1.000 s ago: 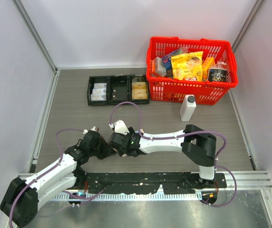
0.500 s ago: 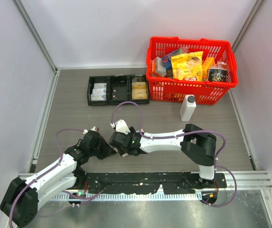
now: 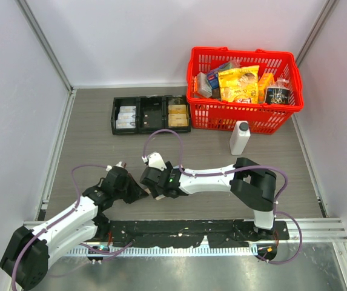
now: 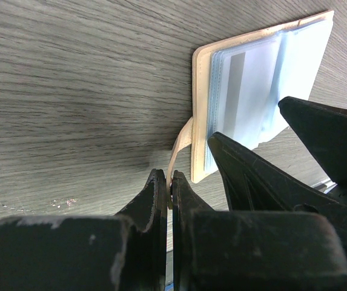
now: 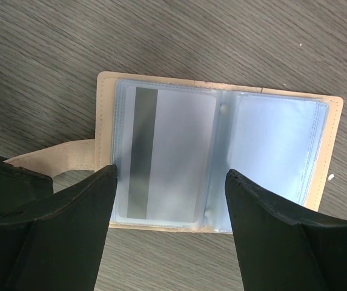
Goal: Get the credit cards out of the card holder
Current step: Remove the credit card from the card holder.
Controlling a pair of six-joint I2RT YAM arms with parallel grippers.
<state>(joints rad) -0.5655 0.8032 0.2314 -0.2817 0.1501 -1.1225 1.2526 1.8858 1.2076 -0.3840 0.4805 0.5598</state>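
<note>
From above, my left claw [image 3: 135, 191] and right claw [image 3: 151, 182] crowd together low over the desk [image 3: 100, 151], and they cover whatever lies beneath them.

Through the left wrist camera, the card holder [image 4: 255, 79] lies open and flat on the desk. The left claw is pressed together on the tab [image 4: 182, 140] that trails from the holder's edge, pinning it. The right claw's dark fingers hang over the holder's open pages.

Through the right wrist camera, the right claw is spread wide above the holder, gripping nothing. One credit card [image 5: 164, 163] with a dark stripe sits inside the clear sleeve nearest the tab. I cannot tell whether the far sleeve holds another.

I judge the opening done and the pulling not yet begun. No card lies beside the holder.
</note>
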